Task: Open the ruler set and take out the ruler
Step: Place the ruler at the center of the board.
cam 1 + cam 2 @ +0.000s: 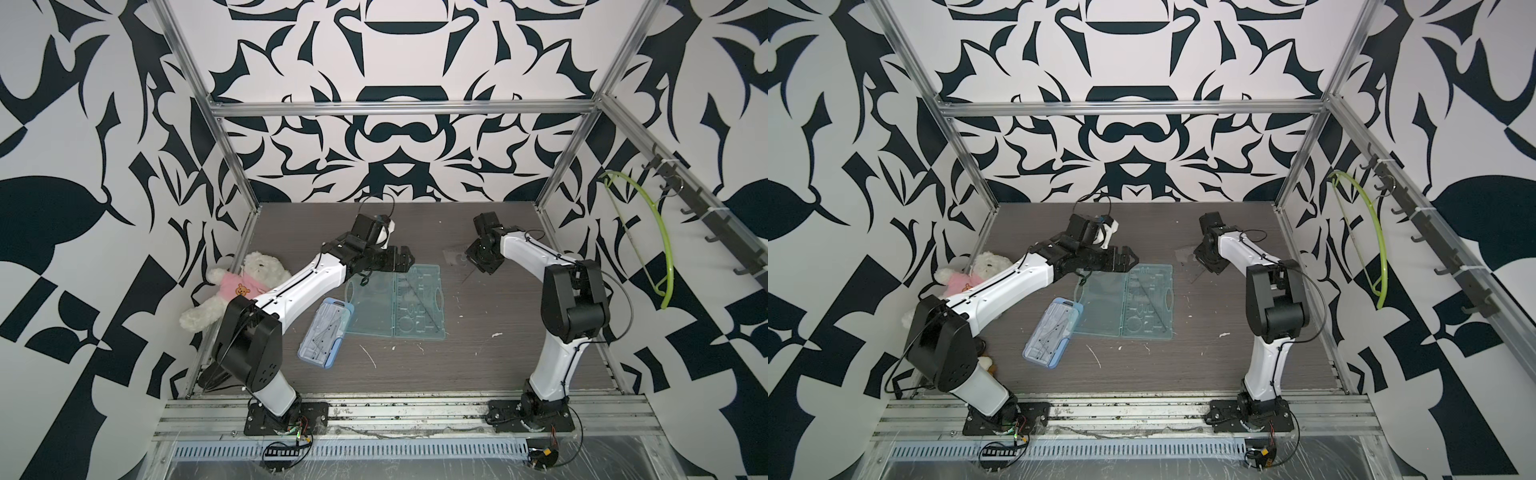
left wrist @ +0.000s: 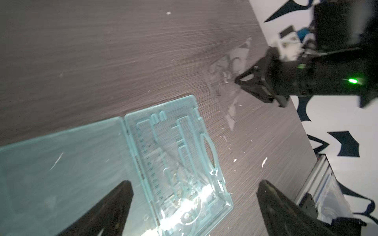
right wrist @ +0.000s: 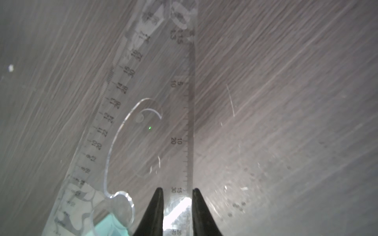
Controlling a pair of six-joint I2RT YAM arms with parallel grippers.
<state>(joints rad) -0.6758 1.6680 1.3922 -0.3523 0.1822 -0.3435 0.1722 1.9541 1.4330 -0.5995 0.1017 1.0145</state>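
Observation:
The teal see-through ruler set (image 1: 399, 301) (image 1: 1125, 299) lies flat and open mid-table, its lid (image 2: 61, 163) to the left and its moulded tray (image 2: 173, 159) holding clear pieces. To the right of the case's far end, my right gripper (image 1: 478, 257) (image 1: 1204, 255) (image 2: 239, 81) (image 3: 177, 191) is shut on one edge strip of a clear triangular ruler (image 3: 143, 126) (image 2: 231, 67), which is out of the case and low over the table. My left gripper (image 1: 405, 259) (image 1: 1125, 259) (image 2: 195, 183) hovers wide open over the case's far end, holding nothing.
A closed blue box (image 1: 326, 332) (image 1: 1052, 332) lies slanted at the case's front left. A white teddy bear (image 1: 241, 286) in pink sits against the left wall. A green hanger (image 1: 648, 232) hangs on the right wall. White flecks dot the dark table (image 1: 478, 353).

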